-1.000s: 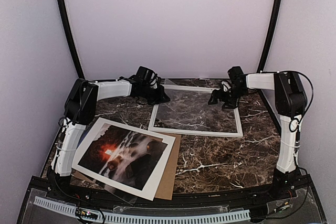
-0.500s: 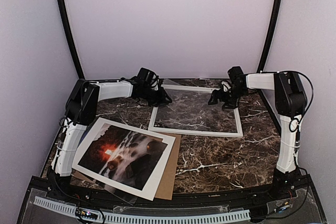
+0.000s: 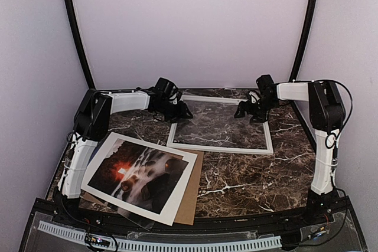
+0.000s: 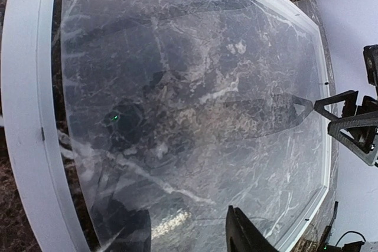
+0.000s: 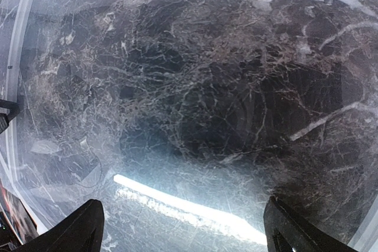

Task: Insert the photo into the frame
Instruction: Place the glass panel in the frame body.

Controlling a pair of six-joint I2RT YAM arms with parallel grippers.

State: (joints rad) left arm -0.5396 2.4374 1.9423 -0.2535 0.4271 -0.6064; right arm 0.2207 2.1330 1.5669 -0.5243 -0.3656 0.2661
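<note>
White-railed frame (image 3: 220, 148) under the black left gripper (image 3: 180, 113) and black right gripper (image 3: 248, 112), clear centre showing the table (image 3: 248, 181) in dark brown marble with white veins; well apart from the left gripper, photo (image 3: 142, 172) dark with red-orange glow, white streaks, possibly bluish edge, on plain brown cardboard (image 3: 192, 196).

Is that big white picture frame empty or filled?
Empty: the white rectangular frame shows dark marble through its clear centre; the glossy sunset photo lies apart.
</note>
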